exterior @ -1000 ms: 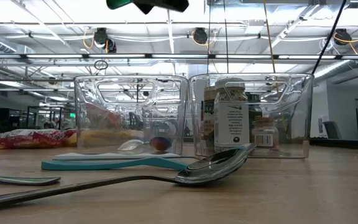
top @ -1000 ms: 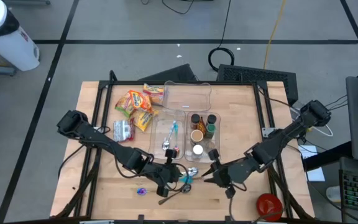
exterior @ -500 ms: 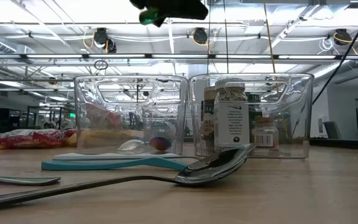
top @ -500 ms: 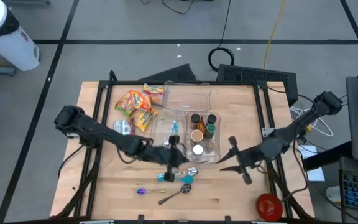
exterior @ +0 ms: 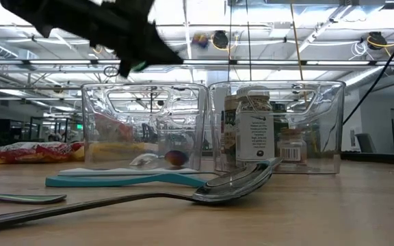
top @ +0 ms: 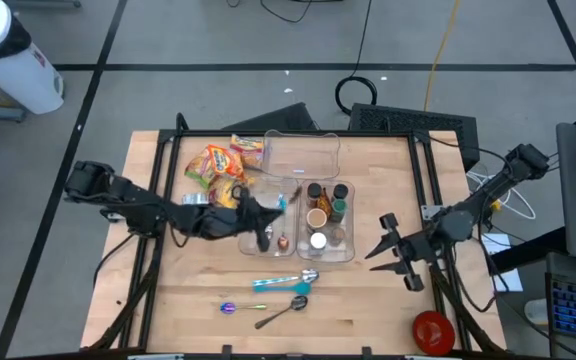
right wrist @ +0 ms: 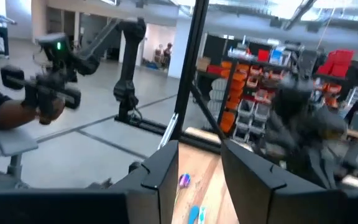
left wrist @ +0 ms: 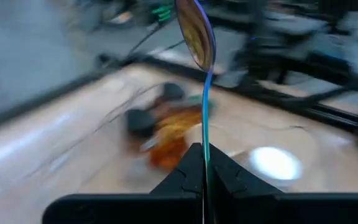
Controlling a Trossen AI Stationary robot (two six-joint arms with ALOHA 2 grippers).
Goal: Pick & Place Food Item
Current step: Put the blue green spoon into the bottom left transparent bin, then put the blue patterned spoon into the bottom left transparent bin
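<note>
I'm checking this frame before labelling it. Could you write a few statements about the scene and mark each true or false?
1. The left gripper is shut on a spoon with an iridescent bowl. True.
2. The right gripper holds a snack bag. False: its fingers stand apart with nothing between them, near the table's right edge.
3. The clear plastic bin with jars and bottles lies tipped over. False: it stands upright.
4. A teal flat utensil lies on the wooden table in front of the bins. True.
5. The orange and yellow snack bags are inside a bin. False: they lie on the table beside the bins.
</note>
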